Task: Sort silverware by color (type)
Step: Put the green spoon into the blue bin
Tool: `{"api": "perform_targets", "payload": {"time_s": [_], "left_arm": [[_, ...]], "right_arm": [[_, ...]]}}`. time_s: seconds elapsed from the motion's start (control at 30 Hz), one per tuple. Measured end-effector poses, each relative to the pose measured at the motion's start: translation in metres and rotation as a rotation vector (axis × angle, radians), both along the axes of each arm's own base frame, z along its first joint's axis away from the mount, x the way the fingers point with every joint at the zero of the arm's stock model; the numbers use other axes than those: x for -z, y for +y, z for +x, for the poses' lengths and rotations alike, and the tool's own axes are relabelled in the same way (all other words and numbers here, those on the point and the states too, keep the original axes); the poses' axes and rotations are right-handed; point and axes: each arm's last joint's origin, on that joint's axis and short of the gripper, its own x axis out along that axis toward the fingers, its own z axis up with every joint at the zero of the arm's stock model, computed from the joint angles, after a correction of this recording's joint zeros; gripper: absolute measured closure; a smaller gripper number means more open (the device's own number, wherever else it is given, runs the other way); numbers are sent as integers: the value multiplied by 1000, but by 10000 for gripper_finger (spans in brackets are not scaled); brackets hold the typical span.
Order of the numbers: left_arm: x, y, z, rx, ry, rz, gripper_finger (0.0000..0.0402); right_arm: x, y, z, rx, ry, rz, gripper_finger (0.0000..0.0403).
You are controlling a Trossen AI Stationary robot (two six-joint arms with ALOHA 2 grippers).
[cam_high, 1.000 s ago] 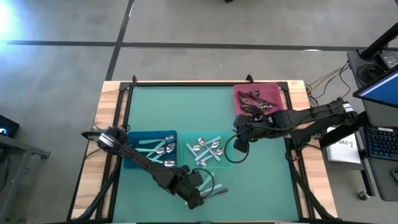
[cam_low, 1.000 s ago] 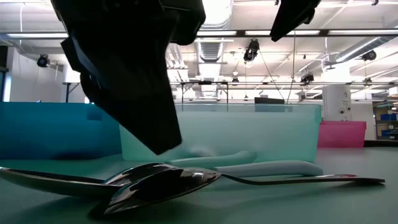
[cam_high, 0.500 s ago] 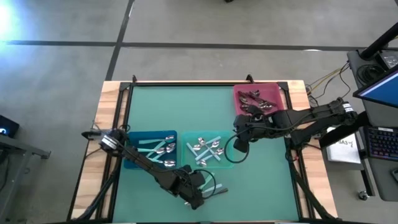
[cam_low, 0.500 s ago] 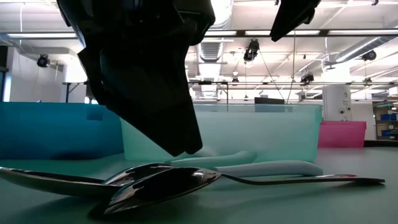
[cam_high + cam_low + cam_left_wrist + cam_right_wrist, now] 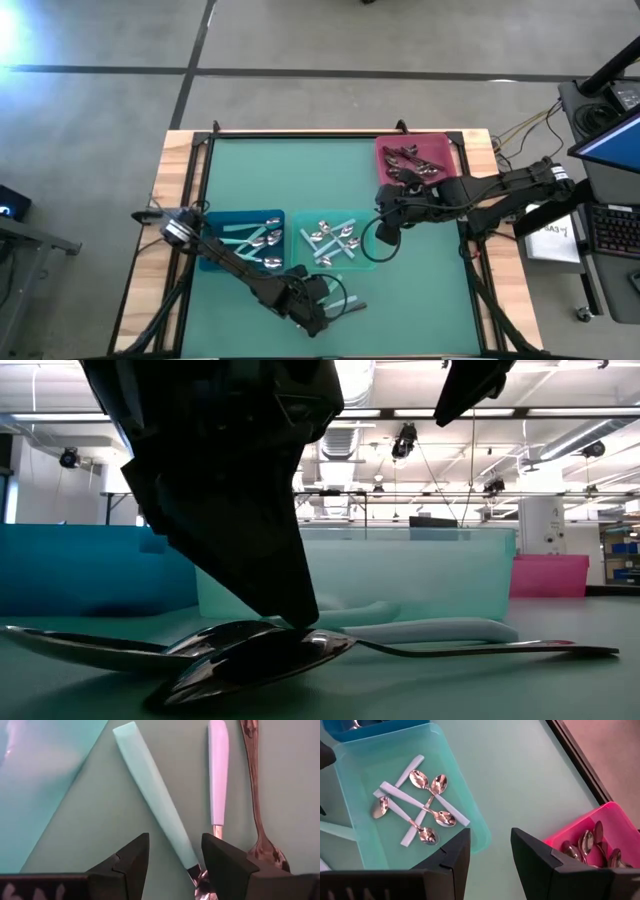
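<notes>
Three loose spoons lie on the green mat near the front edge (image 5: 345, 305). Two have light teal handles (image 5: 160, 805) (image 5: 218, 775) and one is all silver (image 5: 257, 795). My left gripper (image 5: 175, 840) is open, slanting down, with its fingers on either side of the nearer teal handle. In the low view its tip (image 5: 298, 618) stands right at the spoon bowls (image 5: 250, 652). My right gripper (image 5: 490, 855) hangs open and holds nothing, high over the mat beside the teal bin (image 5: 335, 240). My left gripper straddles the lower part of a teal handle (image 5: 182, 847), close to the bowl, from above and slanting. The spoon lies flat on the mat. Whether a fingertip (image 5: 300, 622) touches the spoon, I cannot tell.
A blue bin (image 5: 240, 240) holds spoons with silver bowls. The teal bin (image 5: 470, 815) holds several teal-handled spoons. A pink bin (image 5: 415, 160) at the back right holds dark spoons. The rest of the far half of the mat (image 5: 290, 170) is bare.
My left gripper has sunk a little toward the loose spoons, and its tip now reaches down to the spoon bowls in the low view. The spoons have not moved.
</notes>
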Motion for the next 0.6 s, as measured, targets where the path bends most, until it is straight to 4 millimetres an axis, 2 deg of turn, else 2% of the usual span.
{"api": "perform_targets", "payload": {"time_s": [0.23, 0.37, 0.6], "left_arm": [[3, 2, -1, -33, 20, 37, 255], [8, 4, -3, -46, 48, 58, 289], [7, 2, -4, -40, 51, 45, 362]], "right_arm": [[-1, 0, 1, 0, -12, 3, 271], [-1, 0, 1, 0, -16, 3, 271], [-1, 0, 1, 0, -16, 3, 271]]}}
